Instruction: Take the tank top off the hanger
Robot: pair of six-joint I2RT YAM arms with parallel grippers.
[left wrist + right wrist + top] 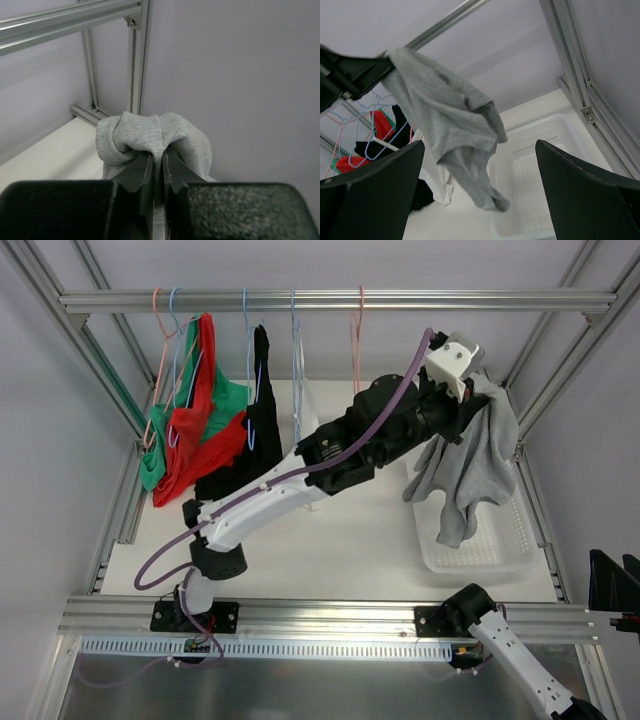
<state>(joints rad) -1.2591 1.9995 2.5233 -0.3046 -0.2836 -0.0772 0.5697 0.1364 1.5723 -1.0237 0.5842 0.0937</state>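
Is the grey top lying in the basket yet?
No, the grey top hangs from the shut left pincer, draped down over the basket.

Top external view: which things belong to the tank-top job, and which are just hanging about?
Job: grey knit tank top, pinched in the shut left gripper; white perforated plastic basket beneath it.
Bystanders: red garment, green garment and black garment on wire hangers; open right gripper, holding nothing.

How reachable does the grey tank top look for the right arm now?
Probably yes: the open right gripper faces the grey tank top hanging from the shut left gripper, and nothing stands between.
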